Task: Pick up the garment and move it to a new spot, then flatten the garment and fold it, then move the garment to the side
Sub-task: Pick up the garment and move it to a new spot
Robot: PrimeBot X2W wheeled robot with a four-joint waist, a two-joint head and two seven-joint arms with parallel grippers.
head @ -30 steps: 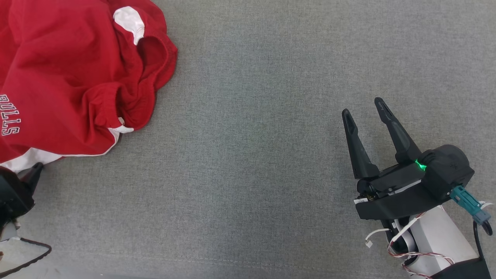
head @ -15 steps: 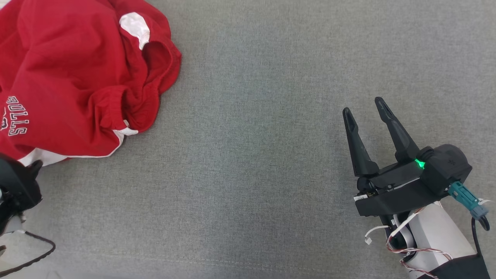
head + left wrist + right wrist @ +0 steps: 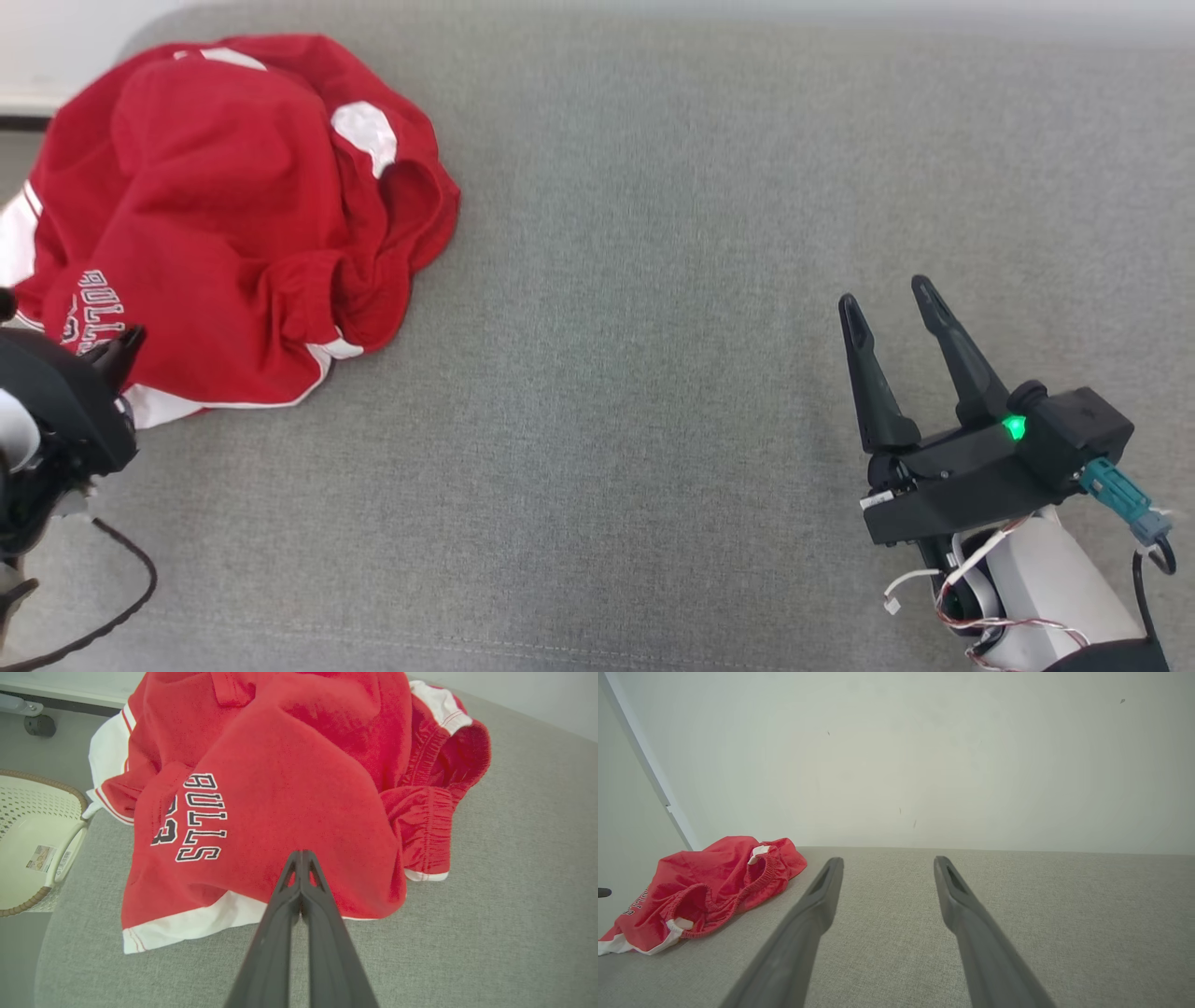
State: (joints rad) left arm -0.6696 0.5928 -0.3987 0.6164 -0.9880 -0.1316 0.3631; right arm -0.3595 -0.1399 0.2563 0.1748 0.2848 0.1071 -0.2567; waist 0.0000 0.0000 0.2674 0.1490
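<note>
The garment is a pair of red shorts with white trim and "BULLS" lettering, lying crumpled at the far left of the grey cushion. My left gripper sits at its near hem. In the left wrist view that gripper is shut, its tips over the red cloth with no cloth visibly pinched between them. My right gripper stands open at the lower right, far from the shorts, with nothing between its fingers. The right wrist view shows that open gripper and the garment off to its left.
A white woven basket stands on the floor past the cushion's left edge. A pale wall rises behind the cushion's far edge. A black cable loops from my left arm.
The head camera has tilted, so the whole picture shifted down and right and the cushion's far edge now shows. My left gripper has come further into view beside the garment's hem.
</note>
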